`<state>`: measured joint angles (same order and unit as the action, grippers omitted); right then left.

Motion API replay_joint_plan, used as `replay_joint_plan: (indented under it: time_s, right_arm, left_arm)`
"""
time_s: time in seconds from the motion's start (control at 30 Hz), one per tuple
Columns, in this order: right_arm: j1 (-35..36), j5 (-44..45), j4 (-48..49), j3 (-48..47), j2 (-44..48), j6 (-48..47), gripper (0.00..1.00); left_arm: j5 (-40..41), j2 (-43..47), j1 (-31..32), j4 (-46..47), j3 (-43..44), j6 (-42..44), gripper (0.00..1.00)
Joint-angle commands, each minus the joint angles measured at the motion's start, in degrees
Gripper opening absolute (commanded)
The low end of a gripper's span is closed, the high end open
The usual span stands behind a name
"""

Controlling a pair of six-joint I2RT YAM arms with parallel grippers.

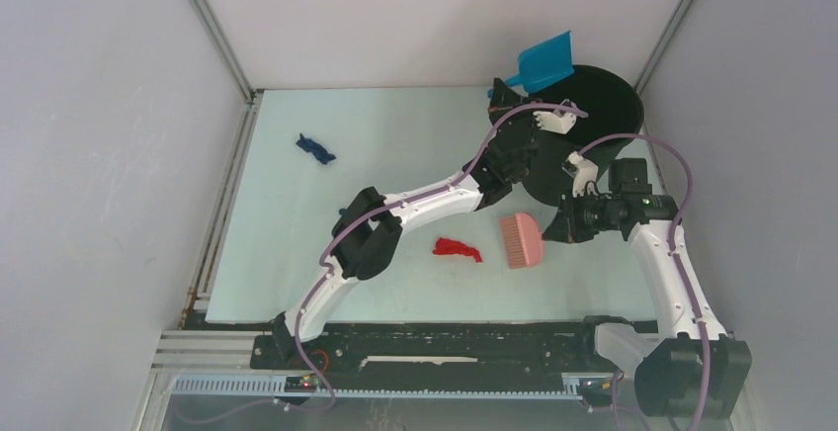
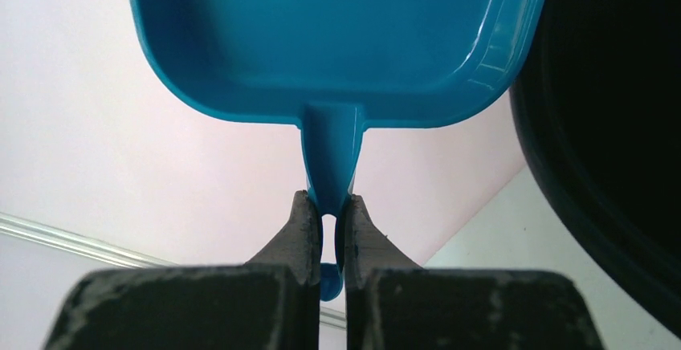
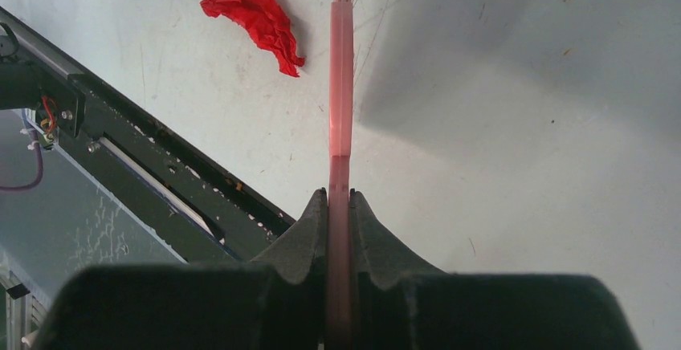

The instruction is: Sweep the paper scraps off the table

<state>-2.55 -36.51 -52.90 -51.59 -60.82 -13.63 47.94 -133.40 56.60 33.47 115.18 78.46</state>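
Mint-green table (image 1: 395,134): left claw (image 2: 328,205) clamps the dustpan (image 2: 321,37) up beside the bin (image 1: 603,105). Right claw (image 3: 339,197) pinches the brush (image 3: 341,69), red paper scrap (image 3: 253,13) just ahead-left. Sweeping with the pan aloft could scatter it.

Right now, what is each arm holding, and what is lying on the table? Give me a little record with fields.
left gripper: shut on the handle of the blue dustpan, raised by the black bin
right gripper: shut on the pink brush
on the table: red scrap beside the brush; dark blue scrap far left
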Motion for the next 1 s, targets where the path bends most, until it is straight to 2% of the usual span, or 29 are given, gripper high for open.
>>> replay_joint_plan:
  time_s: [0.0, 0.17, 0.23, 0.33, 0.47, 0.63, 0.73, 0.9, 0.97]
  right_arm:
    - [0.09, -1.28, 0.54, -1.48, 0.97, -0.96, 0.00]
    - [-0.17, -1.28, 0.39, -1.45, 1.19, -1.05, 0.00]
    - [-0.29, -1.30, 0.65, -1.32, 1.60, -0.99, 0.00]
    - [-0.35, -1.31, 0.62, -1.31, 1.76, -1.05, 0.00]
    - [-0.29, -1.35, 0.62, -1.32, 1.78, -1.01, 0.00]
    - [-0.33, -1.46, 0.53, -1.31, 1.84, -1.12, 0.00]
    - [-0.27, -1.50, 0.52, -1.32, 1.86, -1.12, 0.00]
    - [-0.01, -1.67, 0.44, -1.31, 1.95, -1.27, 0.00]
    - [0.08, -1.87, 0.38, -1.29, 2.12, -1.40, 0.00]
  left_arm:
    - [2.32, 4.18, -0.31, 4.98, 1.59, -2.80, 0.00]
    - [3.39, 6.92, -0.61, 4.51, 1.49, -9.38, 0.00]
    - [3.43, 8.85, -0.69, 1.35, 1.17, -13.84, 0.00]
    - [1.65, 13.13, -1.19, -11.46, 1.19, -25.30, 0.00]
    - [-5.76, 19.43, -2.12, -28.72, -0.10, -42.86, 0.00]
    - [-11.16, 23.60, -2.19, -43.46, -1.24, -55.68, 0.00]
    - [-14.08, 27.69, -2.19, -48.59, -3.79, -62.96, 0.00]
    - [-17.86, 36.07, -2.15, -53.58, -13.01, -71.93, 0.00]
    - [-18.32, 39.05, -1.88, -58.45, -15.48, -75.95, 0.00]
